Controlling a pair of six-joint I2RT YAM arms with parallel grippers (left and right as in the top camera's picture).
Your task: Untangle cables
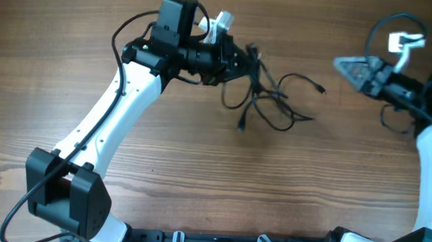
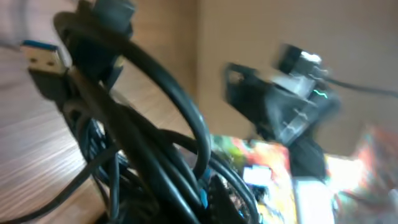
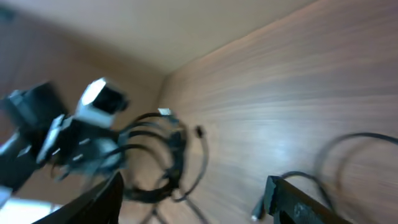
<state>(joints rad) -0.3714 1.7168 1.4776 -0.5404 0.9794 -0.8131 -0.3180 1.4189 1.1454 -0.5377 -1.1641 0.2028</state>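
1. cables: thin, light, limp; tangled mid-bench, one end raised.
2. left tool: closed on the tangle's raised end.
3. right tool: wide open, empty; likely best hold is a loose plug end.

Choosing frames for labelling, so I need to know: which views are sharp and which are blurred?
Overhead: sharp, evenly lit, no glare; the cables stand out crisply on the wooden table. Left wrist: the cables fill the frame too close, soft, and the background is smeared. Right wrist: motion blur throughout; the cables are a dark smudge.
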